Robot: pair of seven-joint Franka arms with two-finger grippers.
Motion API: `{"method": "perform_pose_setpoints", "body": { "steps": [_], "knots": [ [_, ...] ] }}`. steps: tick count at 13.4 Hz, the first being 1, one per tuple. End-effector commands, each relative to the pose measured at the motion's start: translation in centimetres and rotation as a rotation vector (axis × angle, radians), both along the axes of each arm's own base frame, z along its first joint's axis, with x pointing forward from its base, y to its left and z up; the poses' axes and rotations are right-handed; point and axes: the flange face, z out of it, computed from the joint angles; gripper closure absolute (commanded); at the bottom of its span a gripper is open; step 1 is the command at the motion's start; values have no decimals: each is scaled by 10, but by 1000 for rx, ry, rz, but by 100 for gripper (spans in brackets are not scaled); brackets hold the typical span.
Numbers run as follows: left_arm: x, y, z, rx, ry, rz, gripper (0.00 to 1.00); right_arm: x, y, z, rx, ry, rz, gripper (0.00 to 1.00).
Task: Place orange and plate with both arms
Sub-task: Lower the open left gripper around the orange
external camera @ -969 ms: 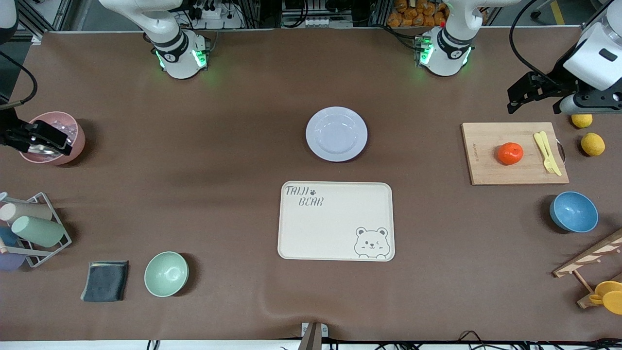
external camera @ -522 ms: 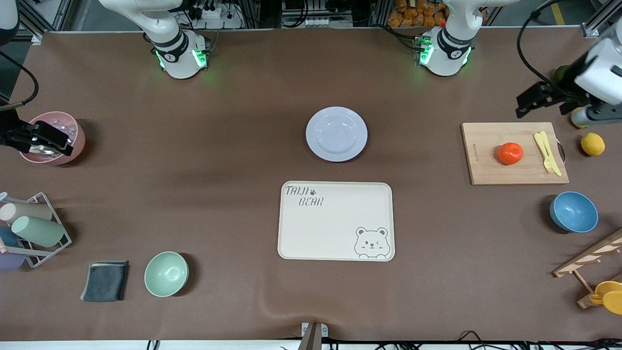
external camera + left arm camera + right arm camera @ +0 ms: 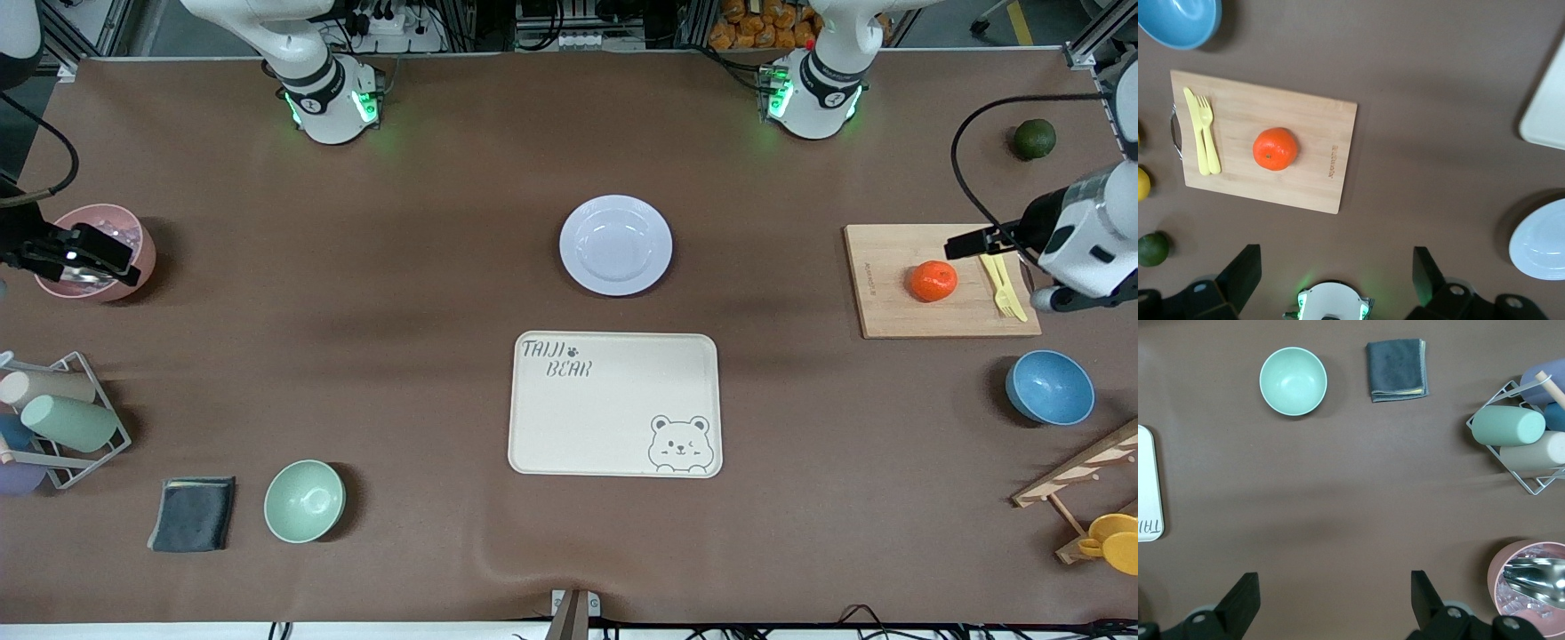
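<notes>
A: Front: on the brown table [image 3: 427,293] we log the plate [image 3: 615,244] empty and the bear tray [image 3: 613,404] bare; the orange [image 3: 933,280] sits on the cutting board [image 3: 942,281].

B: Left gripper [image 3: 969,242] has dropped over the board since earlier, uncovering a green fruit [image 3: 1034,139].

A: Left wrist: fingers [image 3: 1238,277] spread, holding nothing.

B: Right wrist: right gripper [image 3: 1331,600] spread; the pink cup [image 3: 1531,587] holds metal utensils.

Lemons [image 3: 1141,183] perhaps cut off, plate [image 3: 1541,241] cropped
</notes>
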Motion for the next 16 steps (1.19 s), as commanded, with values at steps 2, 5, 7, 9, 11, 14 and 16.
{"method": "perform_pose_setpoints", "body": {
  "steps": [2, 5, 7, 9, 11, 14, 16],
  "knots": [
    [-17, 6, -51, 44, 8, -4, 0, 1, 10, -2, -9, 10, -4, 0],
    [-24, 9, -105, 72, 9, -28, 0, 1, 10, -6, -9, 22, -4, 0],
    [-31, 21, -134, 74, -12, -15, 0, 2, 10, -7, -9, 24, -5, 0],
    [-33, 37, -139, 84, -9, 3, 0, 2, 10, -9, -9, 25, -5, 0],
    [-33, 44, -149, 91, 11, 0, 0, 3, 13, -10, -9, 27, -1, 0],
    [-37, 49, -164, 130, 35, -35, 0, 2, 15, -10, -9, 28, 4, 0],
    [-44, 56, -177, 131, 25, -29, 0, 2, 21, -10, -8, 28, 12, 0]
  ]
}}
